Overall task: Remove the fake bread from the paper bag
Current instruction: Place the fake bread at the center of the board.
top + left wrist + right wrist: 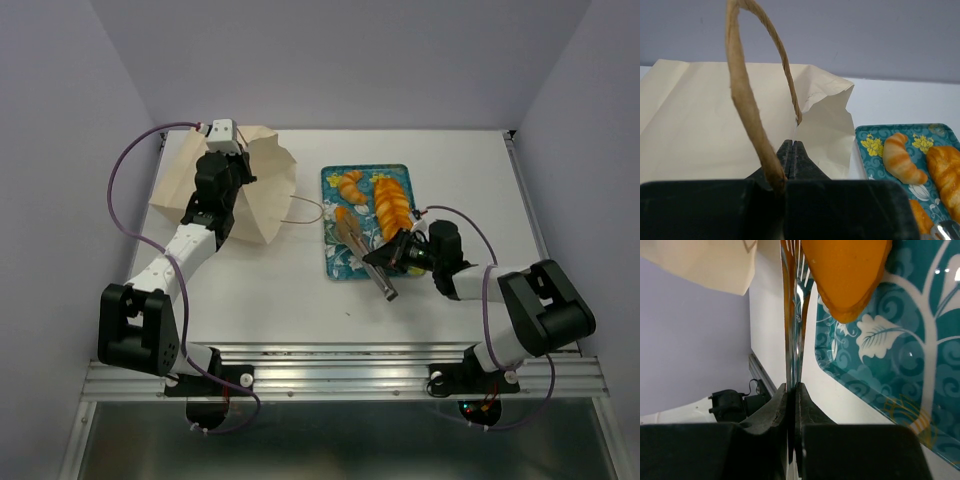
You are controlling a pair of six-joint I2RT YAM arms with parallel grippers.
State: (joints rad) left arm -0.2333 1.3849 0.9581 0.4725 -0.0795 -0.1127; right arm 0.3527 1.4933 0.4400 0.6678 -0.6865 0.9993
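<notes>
Right tool: fingers pressed fully together on thin metal tongs. The tongs run straight ahead from its tips onto the teal tray. Just right of the tongs, ahead of the tool, lies a small orange piece of bread. Whether the tongs pinch it cannot be told. Farther ahead on the same tray lie the croissant and, right of it, the braided loaf. All the bread in view is on the tray, apart from the bag.

Left tool: shut tight, with the bag's brown handle running down into the seam between its fingers, so it appears to be pinched there. The handle loops up over the tool and joins the bag just ahead. The bag is held up and tilted by its handle, ahead and left of this tool, with its crumpled mouth turned toward the tray. The tray lies ahead and to the right.
</notes>
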